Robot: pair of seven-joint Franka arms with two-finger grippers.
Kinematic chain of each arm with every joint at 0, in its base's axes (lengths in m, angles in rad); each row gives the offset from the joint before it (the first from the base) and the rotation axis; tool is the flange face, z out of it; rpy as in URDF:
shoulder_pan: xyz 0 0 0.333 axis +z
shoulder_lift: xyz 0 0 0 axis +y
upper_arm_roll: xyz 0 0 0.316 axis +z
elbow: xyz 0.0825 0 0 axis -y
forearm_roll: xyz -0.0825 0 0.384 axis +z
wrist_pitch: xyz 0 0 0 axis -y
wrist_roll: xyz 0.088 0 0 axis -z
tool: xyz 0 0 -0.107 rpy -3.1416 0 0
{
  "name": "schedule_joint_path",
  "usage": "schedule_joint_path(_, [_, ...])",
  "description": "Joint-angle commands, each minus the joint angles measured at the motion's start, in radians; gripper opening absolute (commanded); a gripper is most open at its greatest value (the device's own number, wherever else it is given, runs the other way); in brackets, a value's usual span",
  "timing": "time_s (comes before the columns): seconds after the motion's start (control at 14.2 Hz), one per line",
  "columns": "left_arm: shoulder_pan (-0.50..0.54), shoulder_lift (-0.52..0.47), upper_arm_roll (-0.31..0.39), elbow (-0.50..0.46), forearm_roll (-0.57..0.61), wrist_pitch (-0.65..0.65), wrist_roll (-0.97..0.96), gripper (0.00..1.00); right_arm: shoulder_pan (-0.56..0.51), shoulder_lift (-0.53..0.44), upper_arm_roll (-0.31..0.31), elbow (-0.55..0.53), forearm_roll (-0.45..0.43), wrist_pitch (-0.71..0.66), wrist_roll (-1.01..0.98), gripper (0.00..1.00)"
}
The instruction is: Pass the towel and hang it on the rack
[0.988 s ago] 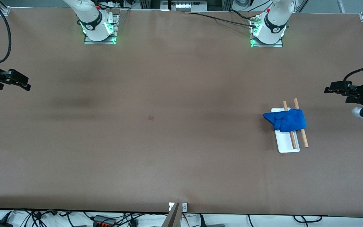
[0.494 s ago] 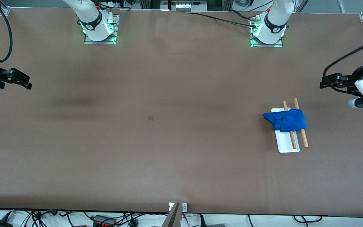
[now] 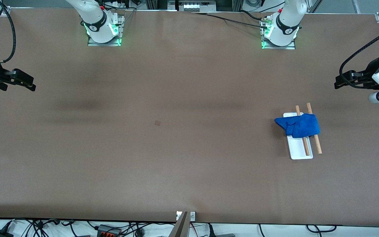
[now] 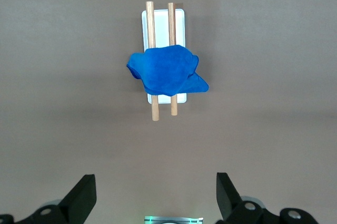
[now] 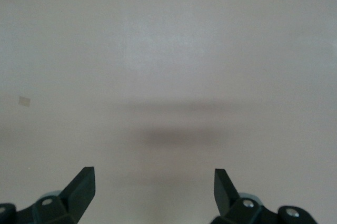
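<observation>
**Towel draped, both arms drawn clear**

Since the towel (image 3: 298,125) already lies across both rods of the rack (image 3: 301,152) toward the left arm's end of the table (image 3: 176,148), neither arm holds anything: left gripper (image 4: 155,195) and right gripper (image 5: 152,192) hover spread wide.

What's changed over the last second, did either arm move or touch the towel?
The left claw drew up and away from the front camera at the left arm's end of the table. The right claw drifted slightly the same way at its own end. Both are open, holding nothing. The towel stayed draped over the rack.
</observation>
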Motion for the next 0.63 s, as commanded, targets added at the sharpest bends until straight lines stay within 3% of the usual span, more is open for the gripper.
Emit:
schedule_joint_path(0.0, [-0.025, -0.037, 0.023, -0.054, -0.011, 0.026, -0.022, 1.00, -0.012, -0.031, 0.005, -0.030, 0.001, 0.003, 0.005, 1.00])
schedule_joint_path(0.56, [-0.036, -0.051, 0.023, -0.062, -0.026, 0.041, -0.065, 1.00, -0.016, -0.093, 0.002, -0.111, -0.009, 0.058, 0.002, 1.00])
